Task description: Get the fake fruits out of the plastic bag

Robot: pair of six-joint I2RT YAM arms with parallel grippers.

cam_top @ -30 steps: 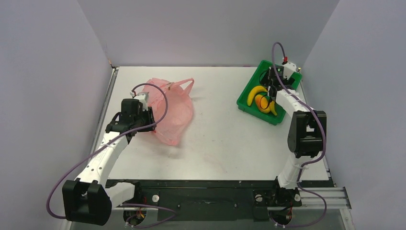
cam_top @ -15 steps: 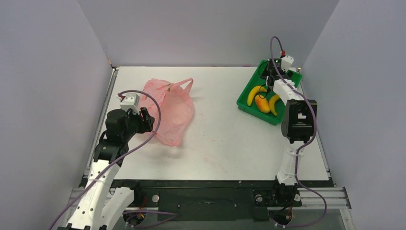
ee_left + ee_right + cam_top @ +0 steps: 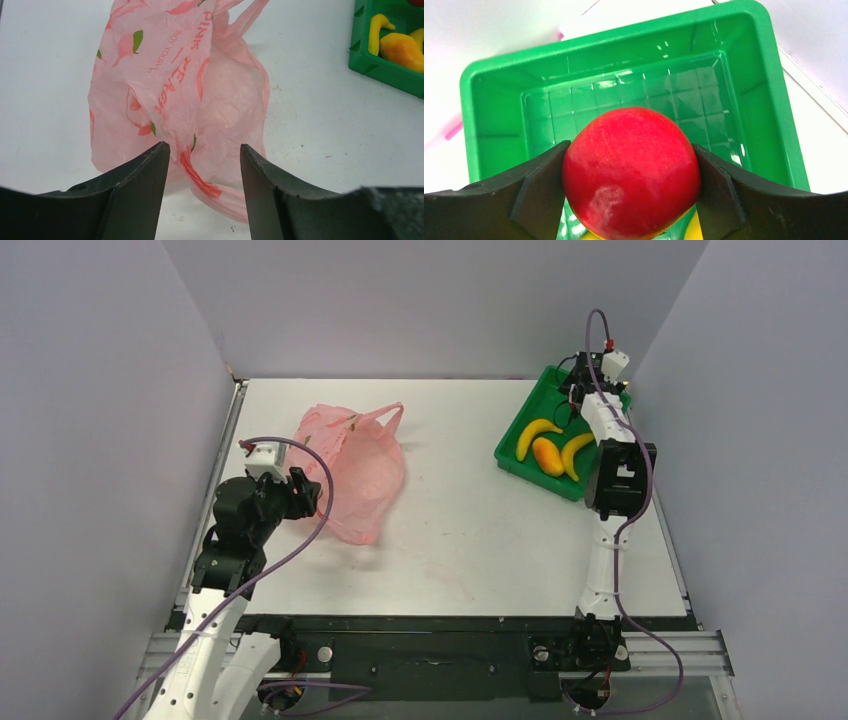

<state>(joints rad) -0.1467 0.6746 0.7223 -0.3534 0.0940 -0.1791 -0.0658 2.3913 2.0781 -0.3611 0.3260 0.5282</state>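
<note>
My right gripper [image 3: 630, 167] is clamped on a red apple [image 3: 631, 145] over the green tray [image 3: 489, 80], I judge to drop it beside the bananas [image 3: 532, 432] and mango [image 3: 547, 456] lying there, while my left gripper [image 3: 203, 150] hangs partly open and empty just above the slack pink bag [image 3: 165, 85].

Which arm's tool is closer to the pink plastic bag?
Left. The left tool sits open at the left edge of the pink plastic bag; the right tool is far off over the green tray, gripping a red fruit.
</note>
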